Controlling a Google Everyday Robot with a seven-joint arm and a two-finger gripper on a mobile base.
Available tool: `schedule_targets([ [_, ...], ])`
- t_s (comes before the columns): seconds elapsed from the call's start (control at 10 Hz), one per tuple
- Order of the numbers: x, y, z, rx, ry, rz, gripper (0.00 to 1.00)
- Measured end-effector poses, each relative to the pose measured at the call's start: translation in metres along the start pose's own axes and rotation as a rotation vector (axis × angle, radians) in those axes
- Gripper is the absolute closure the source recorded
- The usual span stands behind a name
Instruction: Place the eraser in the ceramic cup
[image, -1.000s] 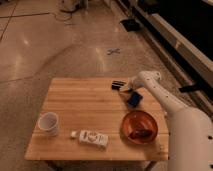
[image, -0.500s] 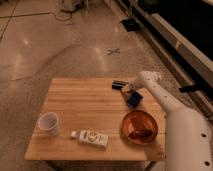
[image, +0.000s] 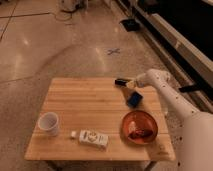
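Gripper (image: 131, 84) beside eraser (image: 121, 82) at far edge of table (image: 90, 107); jaws, open earlier, now closed

On my wooden desk (image: 85, 100), a blue block (image: 134, 99) lies near the far right corner, just beside my gripper (image: 131, 84). An orange-red bowl (image: 125, 127) sits nearer the front. A white bottle (image: 93, 138) lies on its side near the front edge. A blue cross (image: 113, 51) marks the floor (image: 50, 45).
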Motion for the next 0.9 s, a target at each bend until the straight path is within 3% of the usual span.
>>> schedule_targets([
  [0.3,0.004,-0.019,-0.045,0.017,0.086,-0.022,1.0],
  [0.5,0.003,-0.052,-0.082,0.042,0.144,-0.086,1.0],
  [0.9,0.008,-0.121,-0.136,0.092,0.209,-0.249,1.0],
])
